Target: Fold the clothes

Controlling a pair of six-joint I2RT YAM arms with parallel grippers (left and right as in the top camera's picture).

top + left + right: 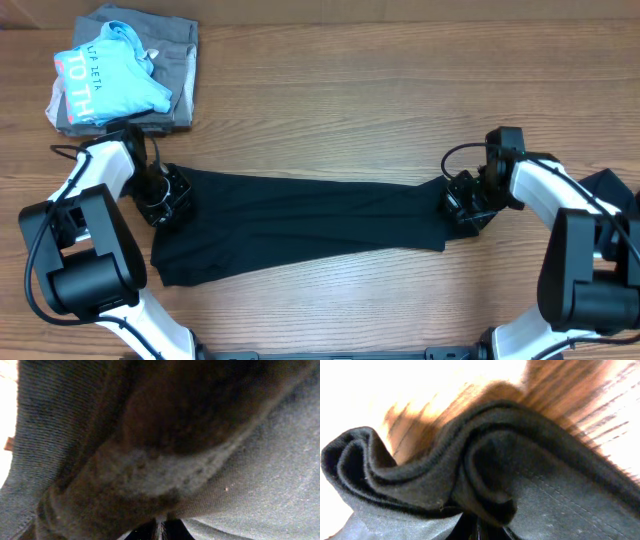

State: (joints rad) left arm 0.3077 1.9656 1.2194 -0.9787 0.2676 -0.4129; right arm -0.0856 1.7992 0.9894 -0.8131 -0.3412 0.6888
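A black garment (300, 222) lies stretched in a long band across the middle of the wooden table. My left gripper (165, 195) is at its left end and is shut on the black fabric, which fills the left wrist view (240, 475). My right gripper (463, 203) is at its right end and is shut on a bunched fold of the same black fabric (485, 475). The cloth runs taut between the two grippers along its upper edge, and its lower left part sags toward the table's front.
A grey folded garment (178, 70) with a light blue shirt (110, 75) on top lies at the back left, just behind my left arm. Another dark cloth (618, 190) shows at the right edge.
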